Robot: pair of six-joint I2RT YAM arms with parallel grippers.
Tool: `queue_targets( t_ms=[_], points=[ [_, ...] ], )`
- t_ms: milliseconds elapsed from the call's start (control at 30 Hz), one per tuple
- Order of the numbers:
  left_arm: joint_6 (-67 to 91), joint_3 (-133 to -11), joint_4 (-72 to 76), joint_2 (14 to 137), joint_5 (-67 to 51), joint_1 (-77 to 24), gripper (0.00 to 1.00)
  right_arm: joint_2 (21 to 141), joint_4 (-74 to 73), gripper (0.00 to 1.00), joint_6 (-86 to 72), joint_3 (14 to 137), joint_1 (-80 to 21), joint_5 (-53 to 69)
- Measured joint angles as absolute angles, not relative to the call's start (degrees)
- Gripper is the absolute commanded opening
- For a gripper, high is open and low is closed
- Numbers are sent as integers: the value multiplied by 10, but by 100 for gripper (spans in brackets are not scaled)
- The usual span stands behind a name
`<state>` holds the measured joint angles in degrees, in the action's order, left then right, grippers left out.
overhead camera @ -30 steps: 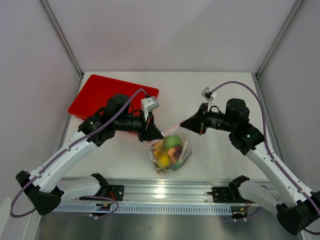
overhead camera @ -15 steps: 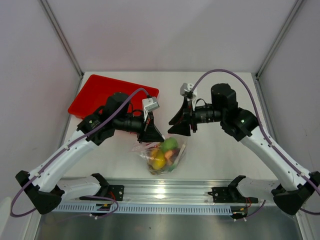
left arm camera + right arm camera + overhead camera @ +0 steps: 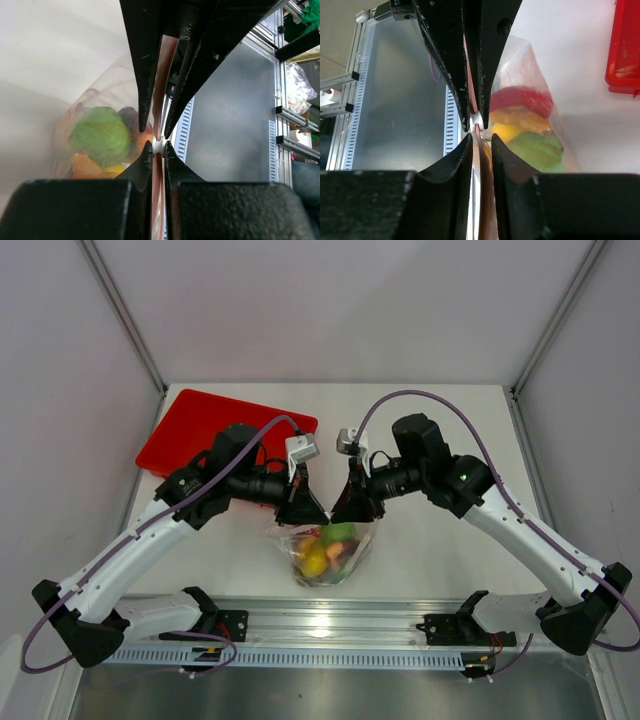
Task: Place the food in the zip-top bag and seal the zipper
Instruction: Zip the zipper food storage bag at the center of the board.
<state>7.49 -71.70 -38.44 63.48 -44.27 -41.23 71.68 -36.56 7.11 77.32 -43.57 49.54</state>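
Tray (image 3: 190,425), red plastic, flat rectangle, sits far left on the white table (image 3: 450,430), well apart from the grippers; its corner also shows at the right edge of the right wrist view. Alu rail (image 3: 320,625) w/ slotted strip runs along the near edge, just past the bag. Each wrist cam's view ahead is mostly blocked by the other gripper's black fingers, tip to tip.

Left gripper (image 3: 312,512) comes in from the left, right gripper (image 3: 347,512) from the right. They meet nose to nose over the mouth of the zip-top bag (image 3: 325,555), front-middle of the table. Left gripper's fingers (image 3: 142,165) are almost together, clamped on the zipper (image 3: 158,175). Right gripper's fingers (image 3: 505,155) sit astride the same strip w/ a slightly wider gap; can't tell if they pinch it. Small white bit (image 3: 158,145) sits btw the tips of both.

Bag is thin clear film, crinkly, glossy, bulging toward the near edge; can't tell if it rests on the table or hangs. Zipper is a narrow pink band. Food (image 3: 330,545) is all inside: fuzzy green round piece (image 3: 100,136), smooth red piece (image 3: 522,97), yellow and orange lumps.
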Motion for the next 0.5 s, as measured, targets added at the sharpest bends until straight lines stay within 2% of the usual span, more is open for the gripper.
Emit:
queue_targets(
  t_ms=[133, 333, 500],
  points=[
    [74, -717, -387, 635, -442, -411, 1, 717, -366, 0, 75, 770, -439, 491],
    [74, -717, -394, 633, -429, -408, 1, 715, -361, 0, 57, 769, -448, 442],
    [75, -715, -394, 615, -354, -406, 1, 700, -337, 0, 29, 758, -450, 344]
  ],
)
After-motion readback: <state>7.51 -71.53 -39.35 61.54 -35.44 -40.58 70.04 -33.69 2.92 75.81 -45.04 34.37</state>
